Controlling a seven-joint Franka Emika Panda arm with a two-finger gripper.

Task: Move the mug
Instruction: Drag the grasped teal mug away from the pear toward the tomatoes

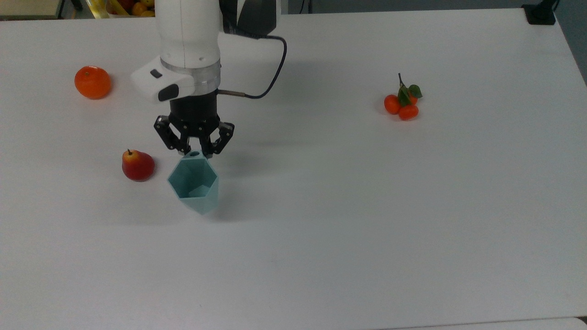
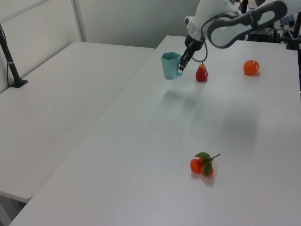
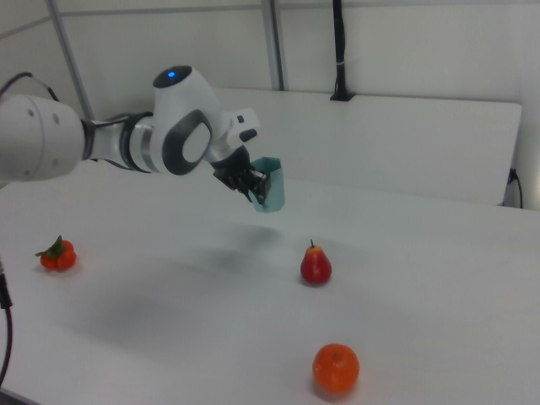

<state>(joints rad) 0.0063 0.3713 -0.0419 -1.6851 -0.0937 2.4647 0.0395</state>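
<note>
The white table (image 1: pixel 412 206) carries everything. Above it, nearer the top view's left edge, the pale teal matte hexagonal mug (image 1: pixel 194 185) hangs clear of the surface, its shadow below. The gripper (image 1: pixel 194 147) has its fingers pinched on the mug's handle. The red pear (image 1: pixel 137 166) lies just beside, so I would carry the mug level and slowly, away from the pear, since a hold by the handle could let it swing.

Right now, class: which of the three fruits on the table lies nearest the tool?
The red pear, just at the top view's left of the tool; the orange and the leafy tangerine cluster lie farther away.
</note>
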